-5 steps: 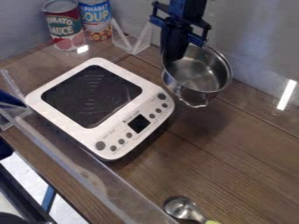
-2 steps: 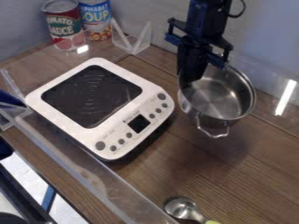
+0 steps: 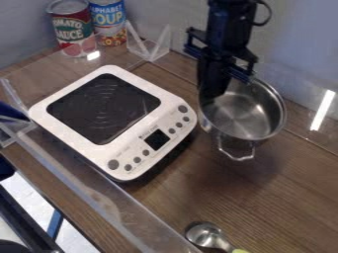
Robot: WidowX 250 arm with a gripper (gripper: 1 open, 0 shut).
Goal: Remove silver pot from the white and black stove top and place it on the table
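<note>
Pot (image 3: 248,111): silver, with loop handles; off the stove and just to its right, over the brown bench. It is tilted, its open mouth turned toward the camera and one handle low at the front.
Fingers (image 3: 211,89): pointing down, clamped together on the pot's rim at the side nearest the stove.
Contact: cannot tell whether the pot's underside touches the wood or hangs just above it from the fingers.
Stove (image 3: 113,114): white with a black square top, buttons and a small display along its front edge; near the pot but apart from it.
Bench (image 3: 264,203): wood grain, with clear plastic edging (image 3: 79,188) along the near side.
Cans (image 3: 73,25): two, at the back left, behind the stove.
Small metal cup (image 3: 205,235): at the front edge, well apart from the pot.
</note>
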